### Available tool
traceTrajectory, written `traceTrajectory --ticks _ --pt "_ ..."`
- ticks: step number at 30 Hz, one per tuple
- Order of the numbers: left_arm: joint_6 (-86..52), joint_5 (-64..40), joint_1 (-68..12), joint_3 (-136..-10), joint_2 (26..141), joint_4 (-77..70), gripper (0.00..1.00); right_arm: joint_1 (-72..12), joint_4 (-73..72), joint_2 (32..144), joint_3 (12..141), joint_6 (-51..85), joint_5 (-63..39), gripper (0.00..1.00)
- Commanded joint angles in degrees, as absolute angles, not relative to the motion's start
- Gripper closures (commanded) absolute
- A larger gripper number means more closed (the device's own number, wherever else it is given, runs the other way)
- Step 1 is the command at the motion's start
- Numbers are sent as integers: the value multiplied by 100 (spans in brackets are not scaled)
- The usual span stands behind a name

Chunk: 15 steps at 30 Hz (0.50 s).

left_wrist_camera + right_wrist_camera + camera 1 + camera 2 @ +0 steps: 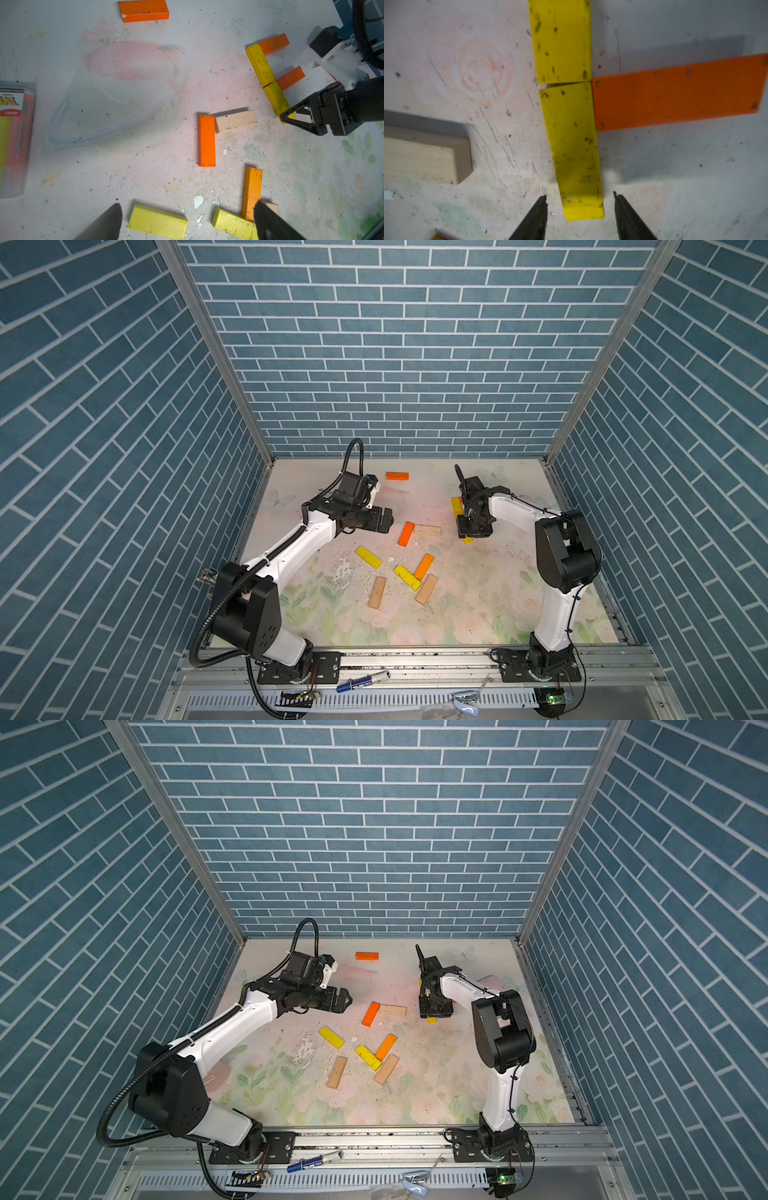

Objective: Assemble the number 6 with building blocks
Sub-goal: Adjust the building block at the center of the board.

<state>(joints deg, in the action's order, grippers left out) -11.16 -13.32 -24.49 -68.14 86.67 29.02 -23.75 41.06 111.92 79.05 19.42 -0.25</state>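
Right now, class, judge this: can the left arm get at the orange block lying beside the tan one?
Probably yes. The left gripper hangs open close to that orange block, nothing between them; the tan block crowds only one end, leaving most of its long sides free.

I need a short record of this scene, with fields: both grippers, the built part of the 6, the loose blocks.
left gripper: open, empty
right gripper: open, straddling the end of the nearer yellow block, not touching
built part: nearer yellow block and farther yellow block end to end; middle orange block and end orange block branch sideways
loose blocks: eight visible, lying flat
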Motion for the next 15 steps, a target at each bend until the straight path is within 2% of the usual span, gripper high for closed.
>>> traceTrajectory --ticks 1,15 --pt "-1151 -1305 -2411 -6882 8651 2953 1 -2373 4126 11311 8015 1829 -44 46" --pt "-1151 -1327 -2409 -6873 8646 2942 1 -2388 4095 11451 7963 2015 -115 46"
